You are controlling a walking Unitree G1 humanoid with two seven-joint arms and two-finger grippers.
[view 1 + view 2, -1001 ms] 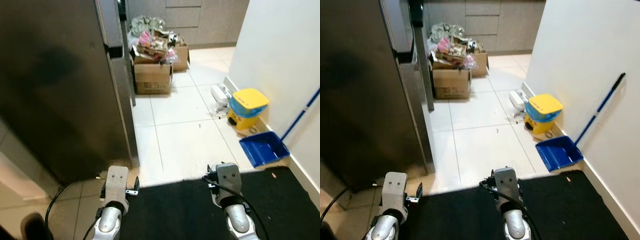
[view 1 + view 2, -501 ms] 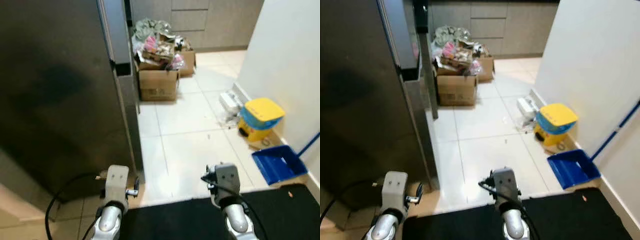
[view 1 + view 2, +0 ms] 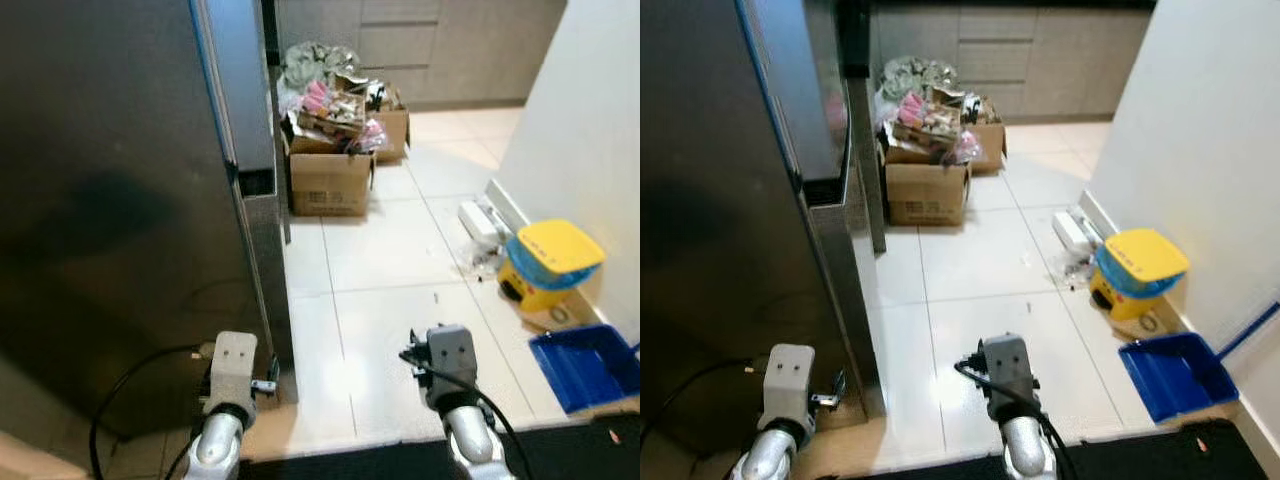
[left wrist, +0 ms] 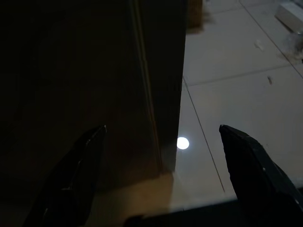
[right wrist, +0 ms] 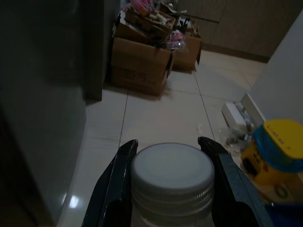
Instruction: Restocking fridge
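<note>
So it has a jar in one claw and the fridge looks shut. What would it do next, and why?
Probably reach the empty, open left gripper up to the fridge door's edge to pull it open. The door looks closed, and the right gripper already has its jaws shut on a white-lidded jar, so that arm is not free.

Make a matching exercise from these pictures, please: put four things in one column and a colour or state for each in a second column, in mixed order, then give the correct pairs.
Things:
1. small plastic bin by the wall
2. plastic dustpan on the floor
3. left gripper
4. right gripper

Colours or states:
A. shut on a jar with a white ribbed screw lid
B. blue
C. open, holding nothing
D. yellow lid over a blue band

Pairs: 1-D, 2-B, 3-C, 4-A
</note>
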